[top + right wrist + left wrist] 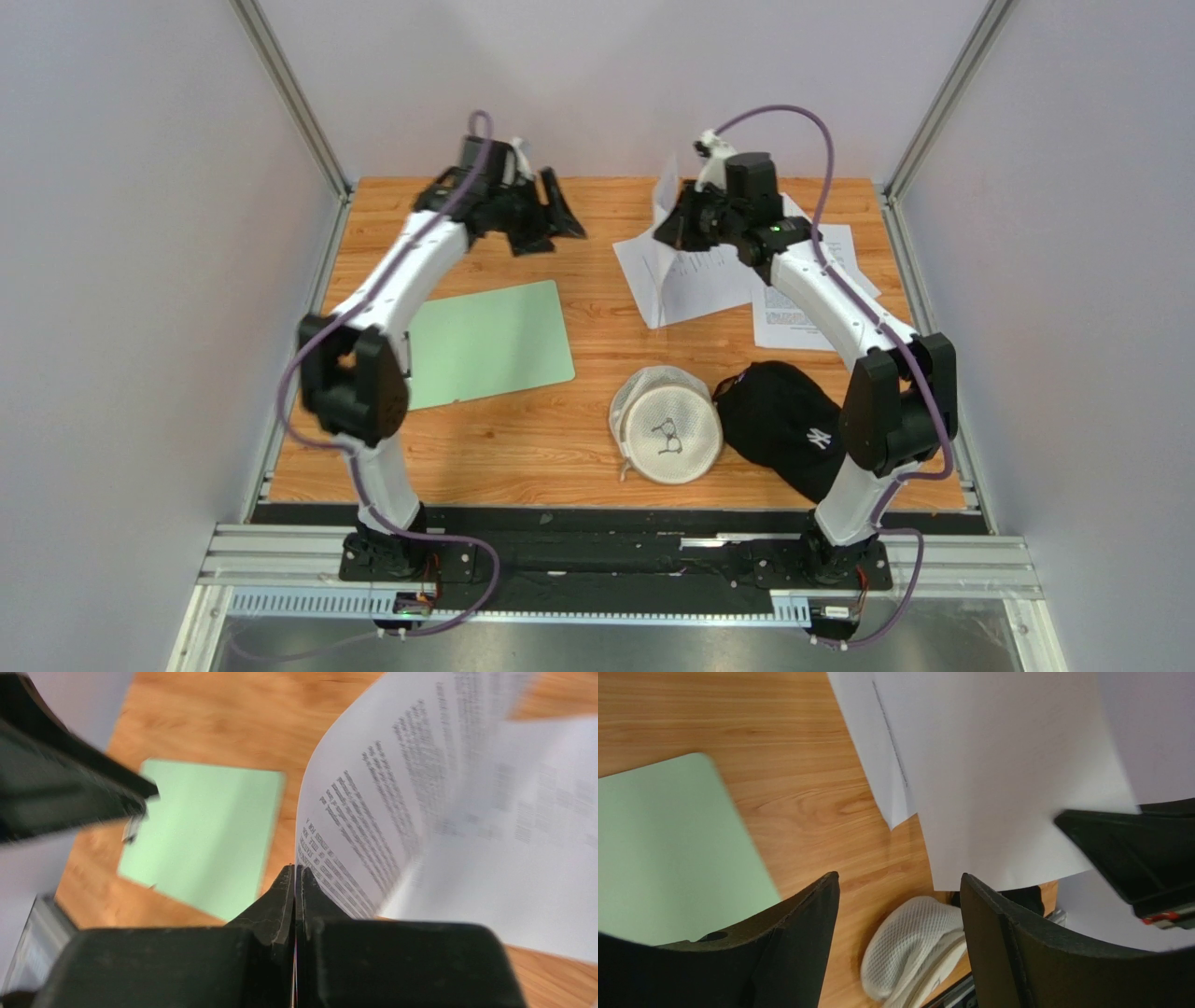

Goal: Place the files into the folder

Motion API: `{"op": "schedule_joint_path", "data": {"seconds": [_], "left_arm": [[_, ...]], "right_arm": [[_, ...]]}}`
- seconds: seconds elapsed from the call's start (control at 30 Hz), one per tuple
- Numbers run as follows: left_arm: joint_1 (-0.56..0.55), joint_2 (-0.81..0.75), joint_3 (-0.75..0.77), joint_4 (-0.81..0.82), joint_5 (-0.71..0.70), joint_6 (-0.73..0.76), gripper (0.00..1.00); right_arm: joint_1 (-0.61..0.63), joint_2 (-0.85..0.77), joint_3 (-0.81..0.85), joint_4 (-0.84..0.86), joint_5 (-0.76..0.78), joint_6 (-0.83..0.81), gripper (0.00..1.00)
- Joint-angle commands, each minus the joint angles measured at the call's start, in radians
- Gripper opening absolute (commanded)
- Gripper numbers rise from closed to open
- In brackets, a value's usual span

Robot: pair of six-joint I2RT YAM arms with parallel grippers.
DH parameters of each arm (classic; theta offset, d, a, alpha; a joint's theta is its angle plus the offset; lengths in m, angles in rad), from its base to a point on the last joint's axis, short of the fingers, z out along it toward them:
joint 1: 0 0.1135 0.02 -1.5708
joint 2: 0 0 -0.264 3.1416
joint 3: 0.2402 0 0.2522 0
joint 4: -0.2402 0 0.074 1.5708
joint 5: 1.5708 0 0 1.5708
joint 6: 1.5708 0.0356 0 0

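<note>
The light-green folder [491, 343] lies flat on the left half of the wooden table. Several white files [701, 280] lie spread at the back right. My right gripper [676, 224] is shut on the edge of one printed file [379, 798], which curls upward from its fingertips [296, 869]. My left gripper [550, 224] hovers open at the back of the table, just left of that lifted sheet [1004, 777], with nothing between its fingers [899, 882]. In the left wrist view the folder [661, 854] sits at the left. The folder [203, 829] also shows beyond the right gripper's tips.
A white mesh bag [666, 424] and a black cap [779, 420] lie near the front right of the table [561, 448]. White walls and metal frame posts close in the table on three sides. The white bag [913, 952] shows between the left fingers.
</note>
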Motion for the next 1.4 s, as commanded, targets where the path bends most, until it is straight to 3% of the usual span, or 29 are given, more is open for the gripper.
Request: {"op": "schedule_joint_path", "data": {"seconds": [0.0, 0.13, 0.23, 0.37, 0.4, 0.53, 0.77, 0.9, 1.0, 1.13, 1.37], "left_arm": [[0.157, -0.393, -0.25, -0.054, -0.115, 0.126, 0.73], [0.265, -0.698, -0.453, -0.121, -0.298, 0.198, 0.73], [0.351, -0.849, -0.602, -0.136, -0.342, 0.218, 0.75], [0.446, -0.929, -0.714, -0.153, -0.359, 0.207, 0.77], [0.477, -0.922, -0.725, -0.159, -0.353, 0.203, 0.77], [0.527, -0.871, -0.698, -0.196, -0.385, 0.189, 0.79], [0.61, -0.874, -0.731, -0.161, -0.425, 0.103, 0.79], [0.61, -0.839, -0.773, -0.11, -0.353, 0.101, 0.78], [0.61, -0.759, -0.773, -0.074, -0.253, 0.135, 0.73], [0.603, -0.639, -0.771, -0.017, -0.097, 0.135, 0.63], [0.488, -0.436, -0.721, 0.071, -0.106, 0.092, 0.57]], "right_arm": [[0.202, -0.103, 0.101, -0.099, -0.058, -0.161, 0.0], [0.325, -0.134, 0.165, -0.106, -0.191, -0.178, 0.0], [0.408, -0.135, 0.207, -0.108, -0.32, -0.136, 0.0], [0.477, -0.123, 0.176, 0.065, -0.518, 0.028, 0.0], [0.477, -0.114, 0.168, 0.132, -0.561, 0.062, 0.0], [0.456, -0.019, 0.145, 0.142, -0.578, 0.116, 0.0], [0.384, 0.229, 0.142, 0.105, -0.575, 0.058, 0.0], [0.371, 0.413, 0.315, -0.103, -0.548, -0.089, 0.0], [0.368, 0.523, 0.436, -0.284, -0.436, -0.233, 0.0], [0.356, 0.58, 0.547, -0.297, -0.37, -0.27, 0.0], [0.351, 0.669, 0.673, -0.332, -0.345, -0.318, 0.0]]}}
